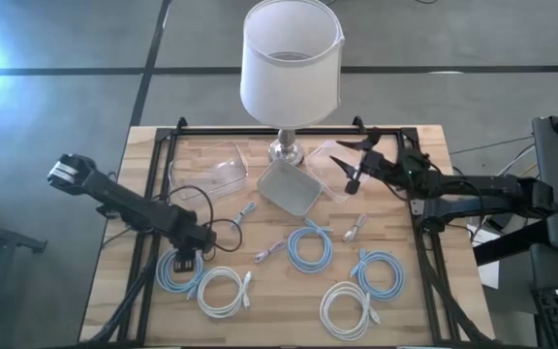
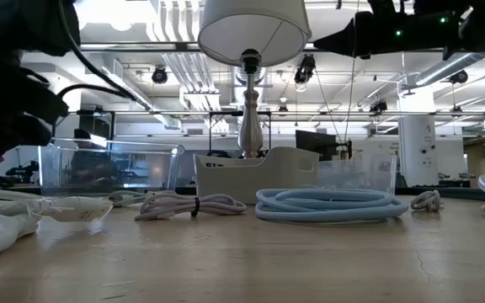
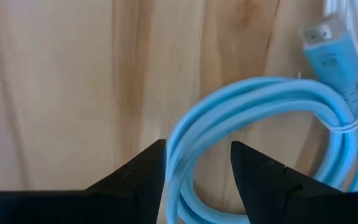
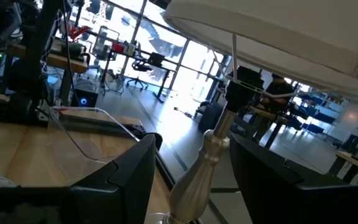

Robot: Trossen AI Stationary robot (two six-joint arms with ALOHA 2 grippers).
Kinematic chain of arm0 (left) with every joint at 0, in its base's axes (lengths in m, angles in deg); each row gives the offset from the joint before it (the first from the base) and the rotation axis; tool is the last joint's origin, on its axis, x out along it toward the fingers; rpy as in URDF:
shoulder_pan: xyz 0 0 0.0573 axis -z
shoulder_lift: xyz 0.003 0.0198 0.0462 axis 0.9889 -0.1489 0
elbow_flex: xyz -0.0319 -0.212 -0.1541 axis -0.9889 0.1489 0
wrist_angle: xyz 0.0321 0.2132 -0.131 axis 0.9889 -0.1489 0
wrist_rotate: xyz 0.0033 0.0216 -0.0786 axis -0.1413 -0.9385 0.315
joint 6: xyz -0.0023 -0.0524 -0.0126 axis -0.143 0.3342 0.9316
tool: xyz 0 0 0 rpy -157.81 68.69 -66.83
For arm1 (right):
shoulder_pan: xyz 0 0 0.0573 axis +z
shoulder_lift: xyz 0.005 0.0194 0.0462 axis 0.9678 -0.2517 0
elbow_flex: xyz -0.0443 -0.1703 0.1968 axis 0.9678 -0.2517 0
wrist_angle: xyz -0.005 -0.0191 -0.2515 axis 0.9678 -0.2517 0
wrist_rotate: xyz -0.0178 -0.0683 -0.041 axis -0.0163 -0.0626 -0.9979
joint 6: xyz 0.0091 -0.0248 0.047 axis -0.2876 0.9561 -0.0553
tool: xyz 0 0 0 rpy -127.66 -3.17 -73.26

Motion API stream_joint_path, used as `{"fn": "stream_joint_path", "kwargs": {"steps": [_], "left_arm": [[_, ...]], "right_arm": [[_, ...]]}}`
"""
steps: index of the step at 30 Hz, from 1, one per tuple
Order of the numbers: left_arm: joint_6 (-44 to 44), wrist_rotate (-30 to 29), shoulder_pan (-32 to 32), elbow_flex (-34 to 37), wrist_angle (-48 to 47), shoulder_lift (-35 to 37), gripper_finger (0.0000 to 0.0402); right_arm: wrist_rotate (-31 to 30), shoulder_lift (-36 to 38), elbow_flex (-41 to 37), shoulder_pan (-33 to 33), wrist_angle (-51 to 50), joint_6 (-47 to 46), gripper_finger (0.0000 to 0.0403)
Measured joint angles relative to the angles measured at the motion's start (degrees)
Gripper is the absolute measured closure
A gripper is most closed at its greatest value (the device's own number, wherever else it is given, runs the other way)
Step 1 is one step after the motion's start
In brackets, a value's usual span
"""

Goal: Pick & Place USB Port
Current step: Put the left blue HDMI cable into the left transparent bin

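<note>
Left gripper (image 3: 197,163) low over the light-blue cable coil (image 3: 272,124), fingers parted astride one loop; right gripper (image 1: 355,167) beside the lamp (image 1: 290,68), fingers spread, empty.

The wooden table (image 1: 289,291) stands on a grey concrete floor (image 1: 66,107) crossed by dark seams. Beyond it opens a big workshop hall: white ducts (image 2: 175,63) and pipes run under the ceiling with hanging lights, and white columns (image 2: 418,151) rise at the far side. Through tall windows (image 4: 160,37) comes daylight, and in front of them stand desks and an office chair (image 4: 143,62).
</note>
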State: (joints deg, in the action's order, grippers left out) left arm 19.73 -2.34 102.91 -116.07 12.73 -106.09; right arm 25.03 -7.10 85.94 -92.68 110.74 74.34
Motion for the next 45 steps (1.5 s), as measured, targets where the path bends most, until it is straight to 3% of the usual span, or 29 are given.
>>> {"fn": "stream_joint_path", "kwargs": {"steps": [9,18,27,36,40,45], "left_arm": [[-1.53,0.45,0.38,0.00,1.24,-4.48,0.0243],[-1.55,0.66,0.37,-0.62,2.20,-3.63,0.0383],[0.86,-4.04,0.37,-5.49,-5.21,-1.51,0.0377],[-2.17,-18.92,0.37,-18.30,-19.34,-0.96,0.0377],[-5.09,-28.70,0.36,-23.29,-22.08,-0.35,0.0373],[-5.97,-44.97,0.24,-28.10,-24.99,0.27,0.0383]], "right_arm": [[0.04,-4.11,2.57,0.00,-0.62,0.11,0.0199],[0.13,-7.78,4.53,0.00,-0.98,0.09,0.0199],[0.19,-10.54,5.77,-0.02,-0.94,0.09,0.0199],[0.17,-10.89,5.77,-0.04,-0.83,0.11,0.0199],[0.17,-10.89,5.77,-0.04,-0.83,0.09,0.0199],[0.17,-10.93,5.77,-0.02,-1.17,-0.13,0.0199]]}}
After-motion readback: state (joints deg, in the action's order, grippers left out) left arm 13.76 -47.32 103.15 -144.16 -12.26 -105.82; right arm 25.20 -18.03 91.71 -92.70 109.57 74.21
